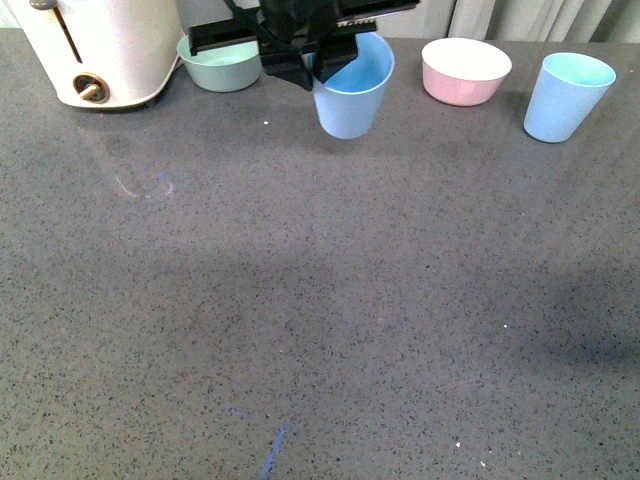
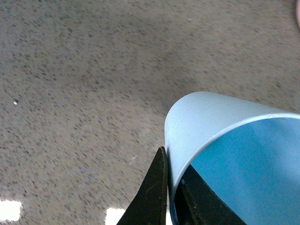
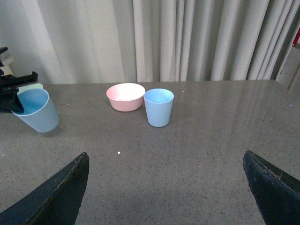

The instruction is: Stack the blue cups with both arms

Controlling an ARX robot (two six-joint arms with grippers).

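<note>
1. Left gripper (image 1: pixel 316 62): sits at the top centre of the front view. My two fingers are pinched on the rim wall of the held blue cup (image 1: pixel 352 95). In the left wrist view, one finger (image 2: pixel 152 192) lies against the outside of the wall and the other sits inside the mouth. The left gripper (image 2: pixel 171 197) occupies the bottom centre of that frame.

2. Held blue cup (image 2: pixel 211 126): tilted, with its mouth leaning toward the upper right of the front frame. In the right wrist view the cup (image 3: pixel 36 111) appears at mid-left. I cannot tell whether its base touches the grey table (image 1: pixel 320 300).

3. Right gripper (image 3: pixel 165 159): my fingers are spread wide. One finger (image 3: pixel 51 197) sits at the lower left corner and the other at the lower right. Only table surface shows between them.

4. Second blue cup (image 1: pixel 566 97): stands upright at the upper right of the front view. In the right wrist view this cup (image 3: pixel 158 108) is near frame centre, just beside the pink bowl (image 3: pixel 125 96).

5. Other items in the front view: the pink bowl (image 1: pixel 465 72) lies between the two cups. A green bowl (image 1: pixel 220 65) sits left of the held cup. A white appliance (image 1: pixel 95 50) fills the upper left corner.
</note>
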